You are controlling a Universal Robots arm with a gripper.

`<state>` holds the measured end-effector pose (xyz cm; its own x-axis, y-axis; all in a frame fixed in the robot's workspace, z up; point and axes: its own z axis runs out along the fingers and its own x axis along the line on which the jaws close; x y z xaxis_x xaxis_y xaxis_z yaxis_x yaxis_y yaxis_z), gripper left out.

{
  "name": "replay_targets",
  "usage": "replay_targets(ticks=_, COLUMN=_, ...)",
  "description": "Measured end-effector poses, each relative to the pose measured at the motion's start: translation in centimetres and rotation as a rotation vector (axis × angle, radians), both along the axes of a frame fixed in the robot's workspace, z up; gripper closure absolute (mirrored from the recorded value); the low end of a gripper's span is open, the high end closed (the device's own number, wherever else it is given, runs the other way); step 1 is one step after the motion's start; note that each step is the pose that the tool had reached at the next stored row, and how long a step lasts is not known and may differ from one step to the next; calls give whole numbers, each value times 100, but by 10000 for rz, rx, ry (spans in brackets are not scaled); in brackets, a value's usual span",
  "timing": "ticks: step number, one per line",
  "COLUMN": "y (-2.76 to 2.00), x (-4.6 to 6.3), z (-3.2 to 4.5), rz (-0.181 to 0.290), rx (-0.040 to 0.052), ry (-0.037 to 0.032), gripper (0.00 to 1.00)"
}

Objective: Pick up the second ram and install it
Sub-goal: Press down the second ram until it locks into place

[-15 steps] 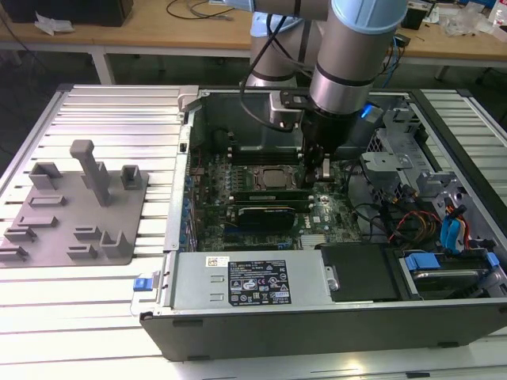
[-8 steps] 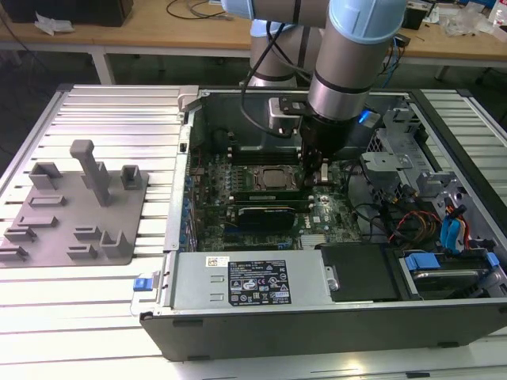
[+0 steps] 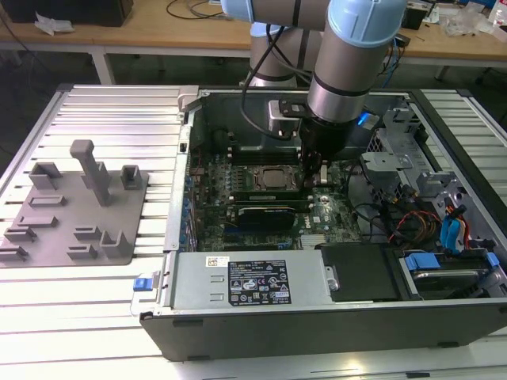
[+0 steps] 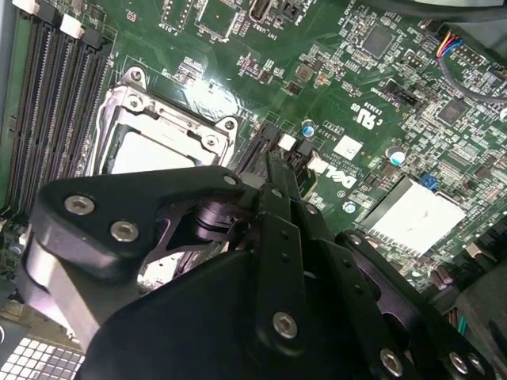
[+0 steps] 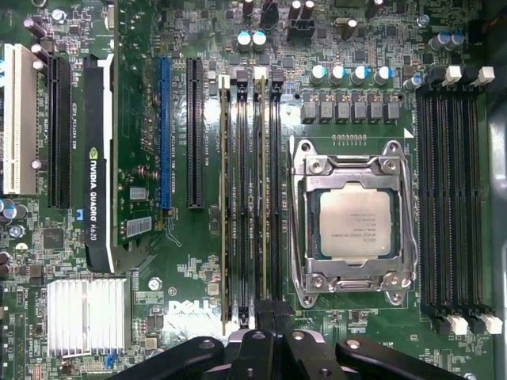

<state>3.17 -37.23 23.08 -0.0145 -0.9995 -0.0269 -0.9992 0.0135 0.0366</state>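
Two green ram sticks stand edge-up in the dark slots beside the processor socket (image 5: 354, 224). The second ram (image 5: 260, 198) is the one nearer the socket, and the other stick (image 5: 226, 198) sits two slots away. My gripper (image 5: 273, 321) has its black fingers pressed together over the end of the second ram, at the slot's latch end. In the second wrist view the shut gripper (image 4: 273, 170) points down at that slot end. In the exterior view the gripper (image 3: 315, 176) reaches down inside the open computer case, right over the motherboard.
A black graphics card (image 5: 99, 158) stands in a slot further along the board, with a finned heatsink (image 5: 85, 315) beside it. Another bank of slots (image 5: 451, 198) lies beyond the socket. The grey holder plate (image 3: 71, 206) with its blocks lies outside the case, at the exterior view's left.
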Motion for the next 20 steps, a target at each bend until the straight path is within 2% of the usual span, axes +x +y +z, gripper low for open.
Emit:
replay_targets(ticks=10, y=0, x=0, z=-18, rz=0, rx=3, ry=0, gripper=92)
replay_targets(ticks=11, y=3, x=0, z=6, rz=-2, rx=25, ry=-4, gripper=92)
replay_targets(ticks=13, y=1, x=0, z=160, rz=-1, rx=-1, ry=-1, gripper=92)
replay_targets(ticks=14, y=1, x=0, z=194, rz=0, rx=0, ry=-1, gripper=92)
replay_targets(ticks=17, y=1, x=-7, z=195, rz=-1, rx=-3, ry=-1, gripper=92)
replay_targets(ticks=18, y=1, x=-111, z=194, rz=-1, rx=-3, ry=-5, gripper=92)
replay_targets(ticks=20, y=1, x=-205, z=193, rz=-1, rx=-3, ry=-12, gripper=92)
